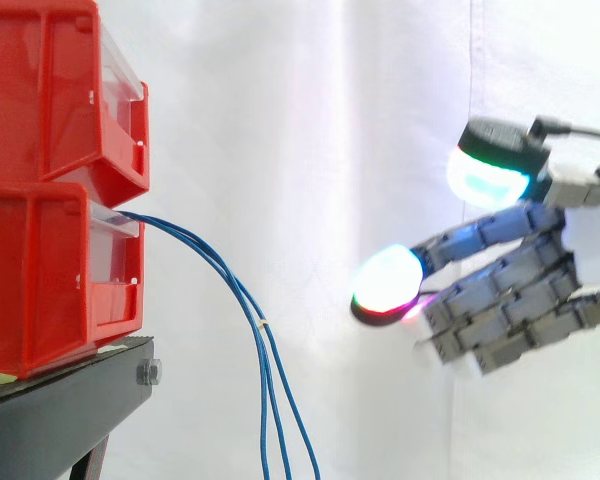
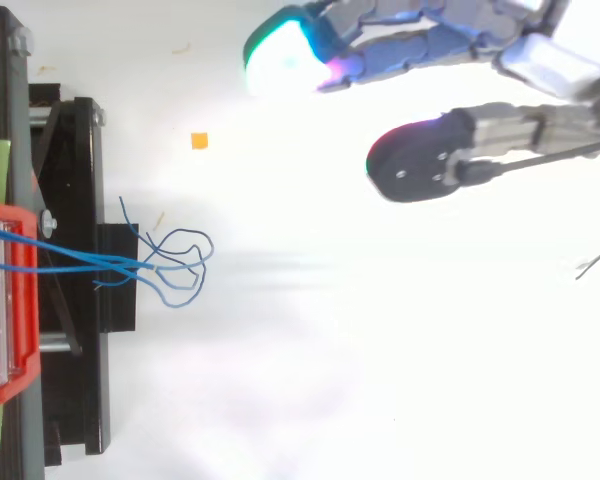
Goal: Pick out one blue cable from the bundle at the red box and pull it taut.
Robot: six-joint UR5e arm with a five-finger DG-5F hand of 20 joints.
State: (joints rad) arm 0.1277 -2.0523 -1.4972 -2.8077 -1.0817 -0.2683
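Hand open, holding nothing: fingers reach out nearly straight toward the bins, with the thumb pad raised well clear above the leading finger pad. Wide gap between them.

Step in hand, as I judge it: the approach, no contact yet.

- The blue cables leave the mouth of the lower red bin, arc outward, then hang down past the edge of the black stand.
- A small pale mark sits on the strands partway down; I can't tell if it is a tie. Below it they fan slightly apart.
- From above, the loose ends curl in loops just off the stand.

Position: in the side view the hand is well apart from the cables, on the far side from the bins, at about the height of their upper hanging stretch. In the top view the hand is also offset sideways from the cable line, so you need to move across as well as in.

To do it well:
- Line up with the bundle first, then close in.
- Aim for an outer strand where the strands spread, so you catch one and not two.
- Pinch between thumb and one finger pad.
- Draw straight away from the bin, slowly; stop once the strand runs straight, or you may drag the bin.
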